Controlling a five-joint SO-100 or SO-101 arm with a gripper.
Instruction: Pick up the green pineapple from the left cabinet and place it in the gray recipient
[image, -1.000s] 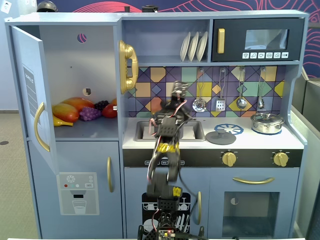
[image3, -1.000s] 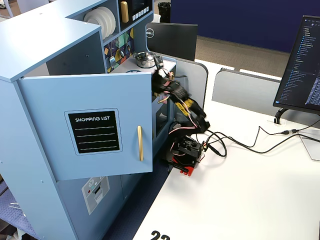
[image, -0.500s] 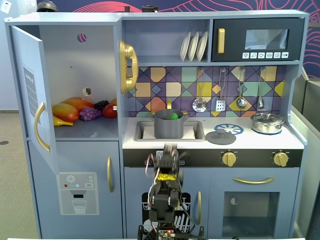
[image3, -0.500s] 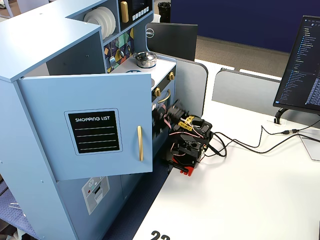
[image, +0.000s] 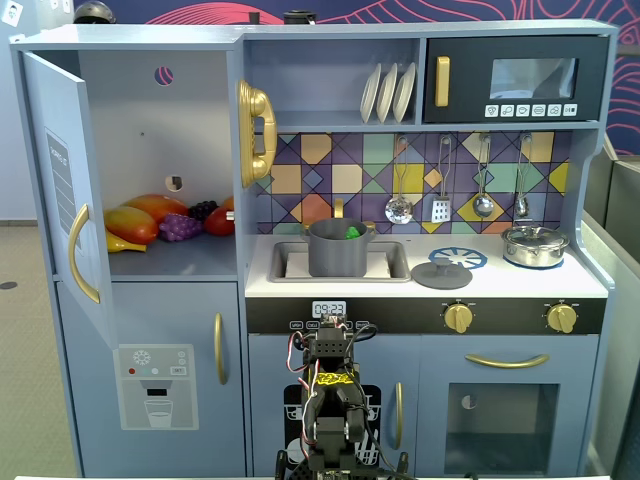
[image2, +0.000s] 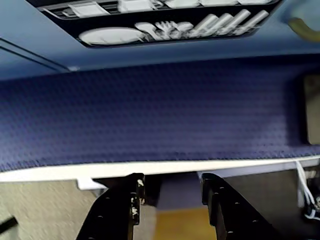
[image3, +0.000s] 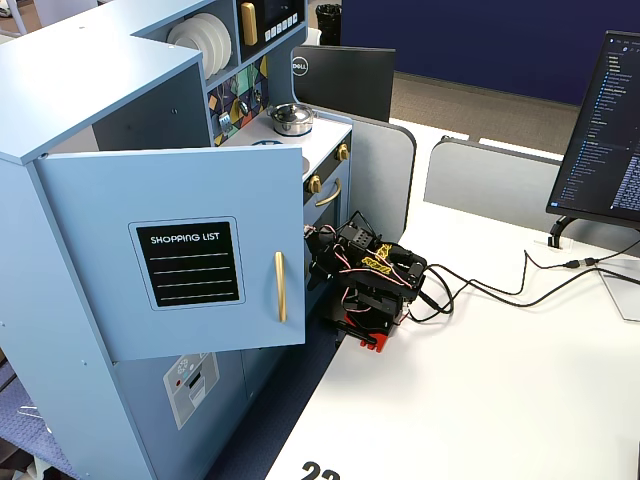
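The green pineapple (image: 351, 232) lies inside the gray recipient (image: 338, 255); only its top shows above the rim. This matte gray pot stands in the sink of the toy kitchen. The left cabinet (image: 160, 130) is open, its door (image: 62, 190) swung out; the door also shows in a fixed view (image3: 180, 250). My arm (image: 330, 395) is folded low in front of the kitchen's base, far below pot and cabinet. In the wrist view my gripper (image2: 172, 180) is open and empty, over the blue mat and the table edge.
Orange, red and yellow toy fruits and a purple grape bunch (image: 180, 227) lie on the cabinet shelf. A gray lid (image: 441, 274) and a shiny silver lidded pot (image: 535, 245) stand on the counter. Cables (image3: 500, 290) and a monitor (image3: 600, 130) are on the white table.
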